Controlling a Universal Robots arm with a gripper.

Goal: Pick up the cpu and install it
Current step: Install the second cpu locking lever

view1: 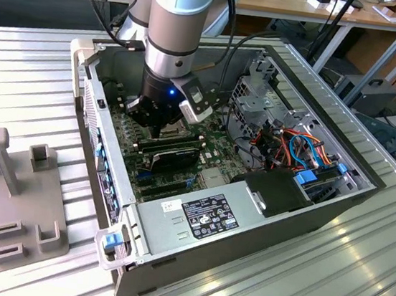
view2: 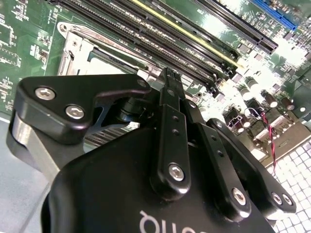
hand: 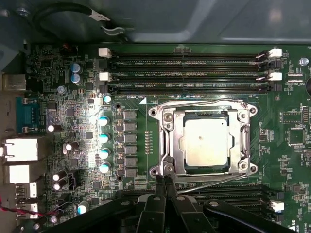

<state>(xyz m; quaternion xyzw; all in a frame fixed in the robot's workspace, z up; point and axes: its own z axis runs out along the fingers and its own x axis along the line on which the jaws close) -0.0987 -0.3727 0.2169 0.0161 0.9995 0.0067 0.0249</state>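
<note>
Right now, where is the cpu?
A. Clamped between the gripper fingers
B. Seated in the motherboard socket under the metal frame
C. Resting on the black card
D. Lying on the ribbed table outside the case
B: in the first wrist view the cpu sits flat inside the socket, framed by its metal bracket, while the gripper is closed with nothing between its fingers.

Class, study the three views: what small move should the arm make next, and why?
Probably lift the tool straight up. The cpu already lies flat in the socket under its metal frame, and the tool, shut and empty, sits at that frame's edge.
</note>
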